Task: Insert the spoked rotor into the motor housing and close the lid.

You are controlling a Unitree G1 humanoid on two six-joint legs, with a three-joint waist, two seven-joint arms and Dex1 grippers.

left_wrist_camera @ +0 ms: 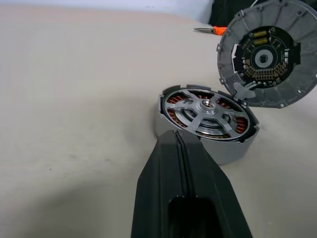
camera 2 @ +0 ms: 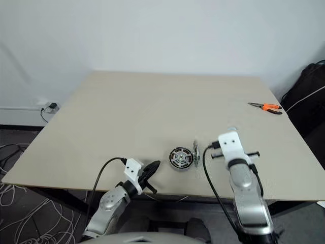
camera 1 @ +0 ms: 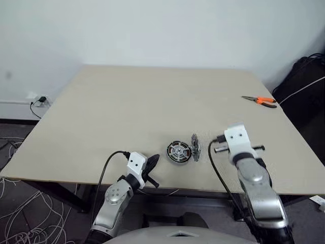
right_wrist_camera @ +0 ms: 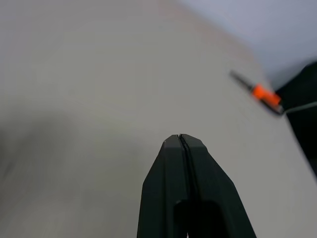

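The motor housing (left_wrist_camera: 234,151) lies near the table's front edge, coppery windings showing inside its rim. The spoked rotor (left_wrist_camera: 205,110), shiny silver, sits inside it. The lid (left_wrist_camera: 270,52) stands on edge against the housing's right side, with its inner face and dark centre turned toward the housing. My left gripper (left_wrist_camera: 176,135) is shut and empty, its tips just short of the housing's near left wall. My right gripper (right_wrist_camera: 180,137) is shut and empty over bare table, to the right of the lid (camera 1: 195,147) and apart from it.
Orange-handled pliers (camera 1: 261,100) lie at the table's far right. The table's front edge (camera 1: 167,189) runs close below the housing. A black bag (camera 1: 310,81) stands off the table's right side.
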